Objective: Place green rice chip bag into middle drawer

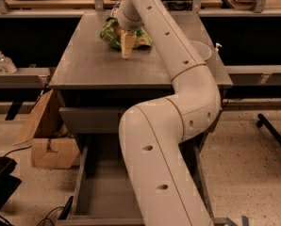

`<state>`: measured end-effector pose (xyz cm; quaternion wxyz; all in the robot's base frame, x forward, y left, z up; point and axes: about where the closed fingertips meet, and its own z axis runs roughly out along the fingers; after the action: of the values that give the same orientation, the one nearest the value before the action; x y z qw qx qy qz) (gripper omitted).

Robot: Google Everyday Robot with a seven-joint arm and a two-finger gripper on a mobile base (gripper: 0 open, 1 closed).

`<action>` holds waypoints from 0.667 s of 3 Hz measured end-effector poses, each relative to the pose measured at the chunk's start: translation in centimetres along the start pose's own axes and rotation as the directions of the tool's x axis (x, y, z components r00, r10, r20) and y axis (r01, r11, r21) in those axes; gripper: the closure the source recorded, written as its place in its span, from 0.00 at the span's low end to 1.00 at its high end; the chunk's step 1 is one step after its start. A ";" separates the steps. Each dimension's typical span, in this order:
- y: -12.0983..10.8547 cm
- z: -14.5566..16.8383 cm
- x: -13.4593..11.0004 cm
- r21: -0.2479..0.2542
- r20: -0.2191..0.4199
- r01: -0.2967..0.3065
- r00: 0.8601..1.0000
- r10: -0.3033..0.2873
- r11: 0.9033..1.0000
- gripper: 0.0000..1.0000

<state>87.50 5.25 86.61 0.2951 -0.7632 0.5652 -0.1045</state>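
Up near the back of the bench (84, 65), the green rice chip bag (113, 34) lies crumpled, its print too small to read. The hand (128, 45) hangs at the bag's front edge, and it is not gripping it, though I cannot tell how far the hand is open. Below, the middle drawer (105, 192) stands pulled out.

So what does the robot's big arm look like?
The arm is creamy white, made of fat, smooth, rounded tubes with small dark round holes and thin seams at the joints. No cables show. Its pale tan end effector is at the crinkled bright green snack bag.
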 end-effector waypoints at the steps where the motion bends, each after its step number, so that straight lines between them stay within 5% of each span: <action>1: 0.3 0.5 -0.3 -0.016 -0.010 0.013 1.000 -0.013 1.000 0.37; 2: 0.4 0.7 -0.5 -0.023 -0.012 0.019 1.000 -0.019 1.000 0.60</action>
<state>87.34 5.90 85.88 0.2819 -0.7713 0.5609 -0.1055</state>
